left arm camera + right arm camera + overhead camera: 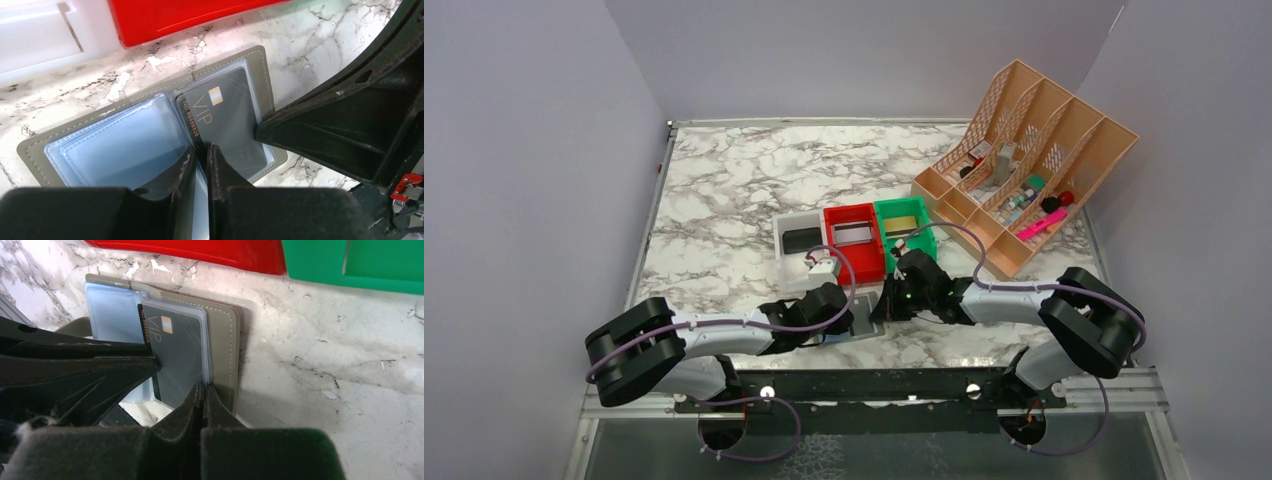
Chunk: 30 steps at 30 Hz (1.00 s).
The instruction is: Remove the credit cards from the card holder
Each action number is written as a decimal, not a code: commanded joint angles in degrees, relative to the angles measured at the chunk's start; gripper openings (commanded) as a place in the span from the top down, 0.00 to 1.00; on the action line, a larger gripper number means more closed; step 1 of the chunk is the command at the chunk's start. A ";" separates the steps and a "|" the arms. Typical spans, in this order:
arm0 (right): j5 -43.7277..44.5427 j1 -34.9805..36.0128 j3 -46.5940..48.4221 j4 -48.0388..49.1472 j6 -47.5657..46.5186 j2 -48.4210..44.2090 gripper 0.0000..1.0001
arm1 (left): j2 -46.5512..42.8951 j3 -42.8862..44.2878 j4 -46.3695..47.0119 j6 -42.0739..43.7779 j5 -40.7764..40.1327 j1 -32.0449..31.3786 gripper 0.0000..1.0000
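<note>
The card holder (100, 150) lies open on the marble table, near the front edge, between my two grippers (865, 324). Its left panel is pale blue. A black credit card (225, 115) marked VIP sits in the clear sleeve of the right panel. My left gripper (201, 150) is closing on the card's inner edge at the fold. My right gripper (203, 389) is shut on the outer edge of the card holder (225, 340), by the card (180, 350). The left fingers (100, 370) show at the left of the right wrist view.
A white bin (802, 240) holding a black card, a red bin (854, 240) and a green bin (902, 222) stand in a row just behind the card holder. An orange file organiser (1024, 165) with small items stands at the back right.
</note>
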 commanded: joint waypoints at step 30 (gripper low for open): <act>14.28 0.75 -0.92 -15.65 1.68 -11.40 0.99 | -1.90 -1.66 3.08 5.57 8.11 -0.25 1.00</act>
